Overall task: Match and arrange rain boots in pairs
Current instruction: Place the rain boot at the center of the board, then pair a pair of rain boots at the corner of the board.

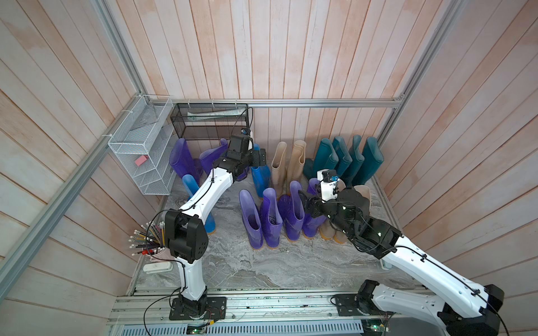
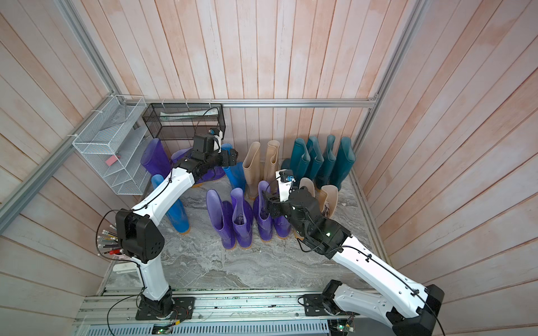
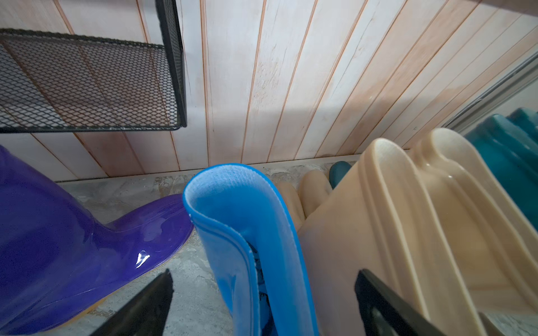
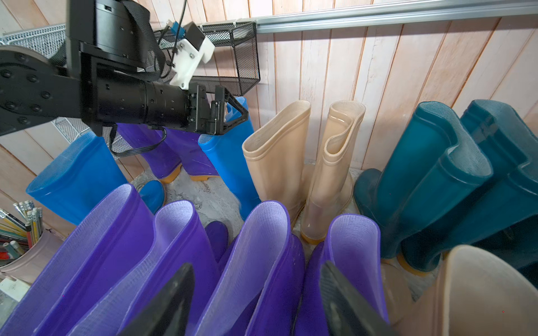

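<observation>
Two blue boots stand apart: the rear blue boot [image 3: 247, 221] beside the beige pair [image 3: 407, 203], left fingers [image 3: 151, 299] spread around its shaft, not gripping; its mate [image 1: 190, 183] near the white basket [image 1: 139, 151]. Right fingers [image 4: 171, 293] hover spread over the purple row [image 4: 262, 232]. Next, probably: left gripper to the purple boot at the back left.

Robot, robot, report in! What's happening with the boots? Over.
Left gripper open, astride blue boot by the beige pair. Right gripper straddles a purple boot top, grip unclear. Other blue boot apart, under left arm.
</observation>
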Controlling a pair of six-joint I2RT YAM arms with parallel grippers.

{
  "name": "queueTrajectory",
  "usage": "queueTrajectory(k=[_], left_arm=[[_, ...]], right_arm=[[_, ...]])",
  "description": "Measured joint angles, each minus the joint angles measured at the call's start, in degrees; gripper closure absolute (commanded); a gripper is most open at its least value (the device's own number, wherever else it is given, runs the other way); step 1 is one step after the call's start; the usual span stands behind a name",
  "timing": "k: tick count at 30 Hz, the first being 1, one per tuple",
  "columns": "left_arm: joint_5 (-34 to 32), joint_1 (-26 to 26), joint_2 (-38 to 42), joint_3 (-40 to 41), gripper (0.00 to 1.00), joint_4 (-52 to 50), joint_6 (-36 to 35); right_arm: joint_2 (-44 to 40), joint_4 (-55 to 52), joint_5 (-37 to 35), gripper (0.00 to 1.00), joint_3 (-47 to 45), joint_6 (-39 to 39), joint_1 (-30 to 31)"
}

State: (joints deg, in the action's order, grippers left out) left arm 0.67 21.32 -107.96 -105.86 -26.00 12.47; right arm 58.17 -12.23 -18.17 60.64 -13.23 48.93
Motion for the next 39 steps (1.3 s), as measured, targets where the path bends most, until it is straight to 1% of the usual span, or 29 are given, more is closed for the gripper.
queueTrajectory(k=[3,5,7,10,12,14,19,24,28,31,32,34,36,38,39], left_arm=[[0.1,-0.4,4.1,0.0,0.0,-0.7,-1.3],[-0.3,-1.6,7.1,0.0,0.0,-1.3,-2.2],[-1.3,-4.1,9.6,-0.1,0.0,-1.9,-2.9],[-4.0,-9.8,11.2,-0.3,0.01,-2.9,-4.4],[-6.7,-13.3,11.1,0.5,0.01,-3.5,-6.0],[-8.4,-15.6,10.8,2.0,0.01,-4.1,-7.1],[-8.6,-19.1,9.9,6.4,0.01,-4.2,-8.9],[-6.8,-20.7,5.5,5.5,0.01,-3.6,-12.1],[-2.5,-20.8,1.1,4.0,0.03,-2.8,-14.9],[2.6,-21.1,-0.6,4.0,0.14,-2.3,-16.5],[4.0,-21.3,-0.8,4.0,0.22,-2.1,-17.0],[5.8,-21.6,-1.1,3.9,0.47,-1.4,-17.6],[7.1,-22.0,-1.6,3.2,0.79,-1.0,-18.3],[8.0,-22.2,-1.9,3.0,0.99,-0.5,-18.3],[8.3,-22.2,-1.9,3.0,1.0,-0.5,-17.9]], right_arm=[[0.0,0.1,0.0,0.3,0.0,0.3,0.0],[0.0,0.2,0.0,0.3,0.0,0.8,0.0],[0.1,0.3,0.0,0.3,0.0,1.1,0.0],[0.3,0.9,0.2,0.29,0.0,1.6,0.0],[0.7,1.3,0.5,0.28,0.0,2.0,0.0],[1.0,1.6,0.8,0.27,0.0,2.5,0.0],[1.6,2.2,1.8,0.26,0.0,3.6,-0.5],[1.9,2.7,2.8,0.26,0.0,4.3,-2.0],[2.2,3.0,3.5,0.26,0.0,4.5,-3.1],[2.5,3.1,3.8,0.26,0.0,4.5,-3.7],[2.7,3.1,3.8,0.25,0.0,4.5,-3.8],[3.2,3.1,3.9,0.25,0.1,4.7,-4.1],[3.7,3.0,3.9,0.26,0.1,4.9,-4.2],[4.2,3.0,4.0,0.26,0.2,5.1,-4.2],[4.4,2.9,4.0,0.26,0.3,5.2,-4.3]])
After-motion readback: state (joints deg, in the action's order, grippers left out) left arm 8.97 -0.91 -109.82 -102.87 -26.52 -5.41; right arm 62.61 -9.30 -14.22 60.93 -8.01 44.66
